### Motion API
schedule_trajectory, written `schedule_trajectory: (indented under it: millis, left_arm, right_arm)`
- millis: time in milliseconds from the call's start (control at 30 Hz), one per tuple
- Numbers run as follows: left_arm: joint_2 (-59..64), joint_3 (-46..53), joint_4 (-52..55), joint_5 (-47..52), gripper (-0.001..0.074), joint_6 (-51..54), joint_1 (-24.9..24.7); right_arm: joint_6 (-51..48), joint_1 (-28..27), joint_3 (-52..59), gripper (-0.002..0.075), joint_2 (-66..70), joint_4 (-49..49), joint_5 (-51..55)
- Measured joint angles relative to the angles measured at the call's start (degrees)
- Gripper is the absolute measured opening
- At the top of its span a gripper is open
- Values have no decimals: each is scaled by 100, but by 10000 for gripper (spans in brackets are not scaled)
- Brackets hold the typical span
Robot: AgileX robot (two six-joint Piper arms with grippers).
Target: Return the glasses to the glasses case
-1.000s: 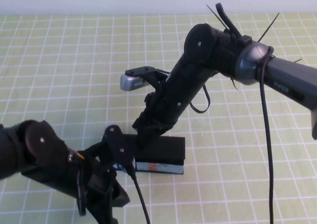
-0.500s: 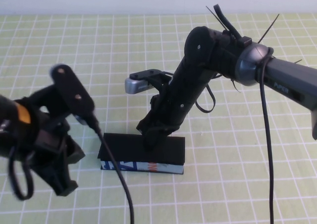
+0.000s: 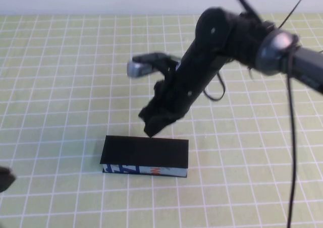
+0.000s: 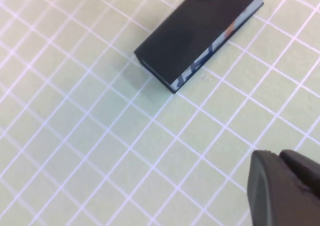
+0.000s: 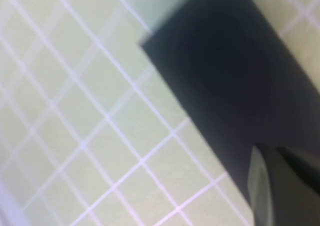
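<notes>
The glasses case (image 3: 144,151) lies on the green grid mat with its black lid shut and its blue-white front with the orange mark facing me. The glasses are hidden. My right gripper (image 3: 151,128) hangs shut and empty just above the case's back edge, not touching it. In the right wrist view its fingertips (image 5: 275,153) are together over the black lid (image 5: 230,76). My left gripper (image 4: 277,158) is shut and empty above bare mat, well off to the case's left; its wrist view shows the case (image 4: 200,31).
The green grid mat (image 3: 65,76) covers the whole table up to a pale wall at the back. A dark bit of the left arm (image 3: 4,180) shows at the left edge. The right arm and its cables reach in from the right.
My left arm has swung away from the case's front to the left and almost out of the high view. My right gripper has risen off the shut lid.
</notes>
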Motion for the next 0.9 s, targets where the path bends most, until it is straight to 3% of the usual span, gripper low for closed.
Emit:
schedule_trajectory:
  millis: [167,533,667,900]
  left_arm:
    - [-879,-22,161,334,-3,-428,0]
    - [-1784,-31,171,415,-3,-1887,0]
    - [-1788,-31,160,147,-3,-2205,0]
    - [-1797,-31,128,-426,-3,-2303,0]
  right_arm:
    - [173,0,0,-16,-1153,-326,12]
    - [1152,0,176,-16,-4168,-2143,-255]
    - [1215,0,1067,-16,-5417,-2402,-755]
    - [1340,0,3809,-16,-7624,-2596,-1919]
